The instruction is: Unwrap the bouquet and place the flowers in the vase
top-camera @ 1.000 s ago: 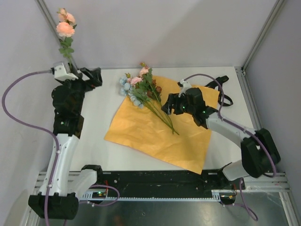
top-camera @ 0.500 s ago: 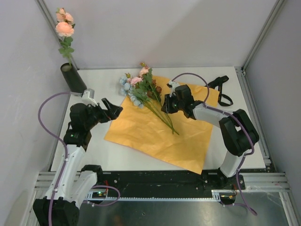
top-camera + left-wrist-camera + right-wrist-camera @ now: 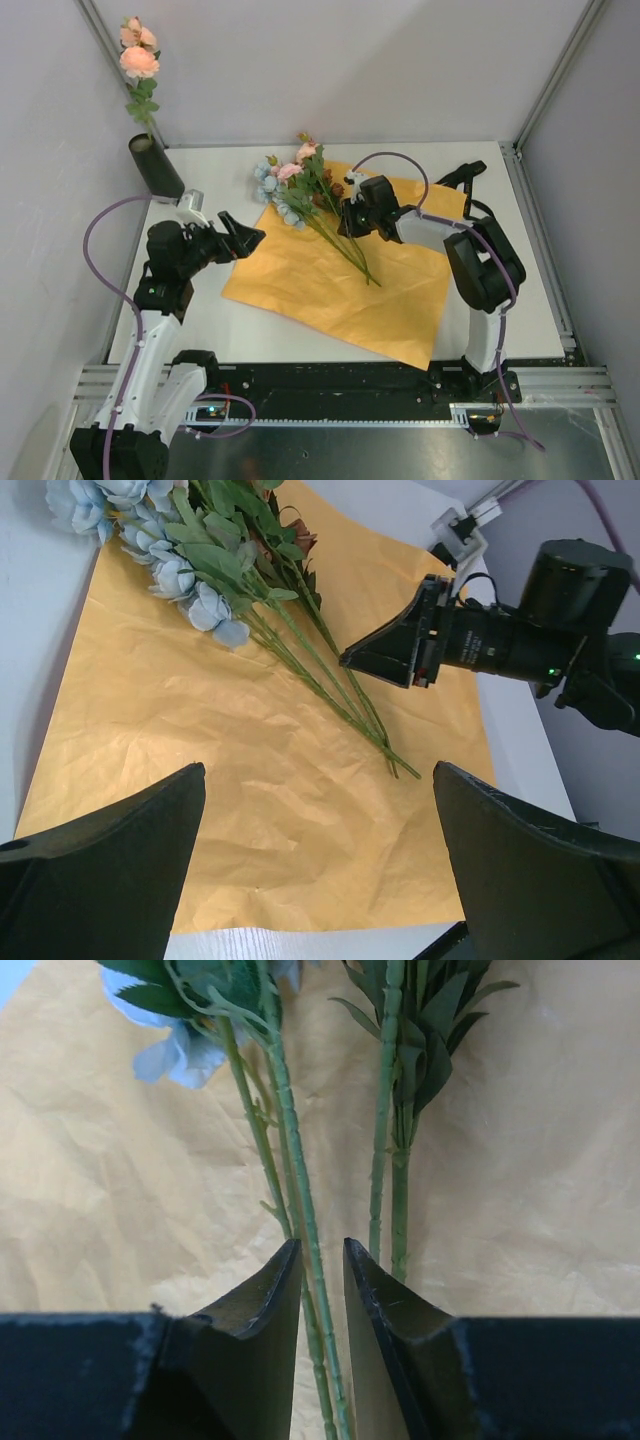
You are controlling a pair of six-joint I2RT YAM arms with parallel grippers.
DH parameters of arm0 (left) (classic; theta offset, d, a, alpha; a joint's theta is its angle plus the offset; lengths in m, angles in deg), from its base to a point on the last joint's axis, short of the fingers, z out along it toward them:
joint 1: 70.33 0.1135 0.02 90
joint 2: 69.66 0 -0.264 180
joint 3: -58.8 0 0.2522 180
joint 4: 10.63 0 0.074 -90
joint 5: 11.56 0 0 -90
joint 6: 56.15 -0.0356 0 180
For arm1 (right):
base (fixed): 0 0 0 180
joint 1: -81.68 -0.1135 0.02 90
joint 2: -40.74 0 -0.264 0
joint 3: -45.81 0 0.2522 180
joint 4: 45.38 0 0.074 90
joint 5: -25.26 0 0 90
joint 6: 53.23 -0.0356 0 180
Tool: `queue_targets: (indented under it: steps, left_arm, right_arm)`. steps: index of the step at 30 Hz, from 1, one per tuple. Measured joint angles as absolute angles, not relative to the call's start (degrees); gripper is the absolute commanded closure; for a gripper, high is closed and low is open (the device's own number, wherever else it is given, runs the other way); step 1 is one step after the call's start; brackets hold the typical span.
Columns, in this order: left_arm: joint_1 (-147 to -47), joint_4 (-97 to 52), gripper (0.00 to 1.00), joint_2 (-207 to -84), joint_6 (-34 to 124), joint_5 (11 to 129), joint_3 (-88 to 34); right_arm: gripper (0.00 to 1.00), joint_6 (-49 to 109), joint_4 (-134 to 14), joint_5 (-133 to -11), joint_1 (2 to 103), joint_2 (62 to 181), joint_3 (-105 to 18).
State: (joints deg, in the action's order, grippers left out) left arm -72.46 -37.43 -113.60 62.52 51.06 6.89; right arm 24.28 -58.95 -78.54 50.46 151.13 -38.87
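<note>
Right tool (image 3: 320, 1245) was narrow. Its fingers (image 3: 255, 1295) sat just above the green stems (image 3: 298, 1190), with none pinched between them. Overhead view: right tool (image 3: 345, 222) was just right of frame center, low over the stem bunch. The flowers (image 3: 300, 190) lay flat, with pale blue, pink and brownish heads toward the upper left and stem ends toward the lower right. They rested on the orange wrapping paper (image 3: 330, 290), which was spread open and crinkled on the white surface (image 3: 230, 165). Some heads hung over the paper's upper-left edge.

Left tool (image 3: 245, 228) was wide and held nothing. It sat at the paper's left corner, pointing right toward the flowers.

The vase (image 3: 157, 167), a dark tube, stood in the upper left of frame, leaning left in that view, with one pink rose stem (image 3: 138, 62) in it. It was well apart from the bunch. A black ribbon (image 3: 470, 190) lay at the upper right, beside the paper.
</note>
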Motion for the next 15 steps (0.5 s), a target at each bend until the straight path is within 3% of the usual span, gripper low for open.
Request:
queue_targets:
  steps: [15]
  left_arm:
    - [-72.5, -38.4, 0.00, -112.7, 62.5, 51.5, 6.9]
  right_arm:
    - [0.69, 27.3, -63.3, -75.5, 48.7, 157.6, -43.0]
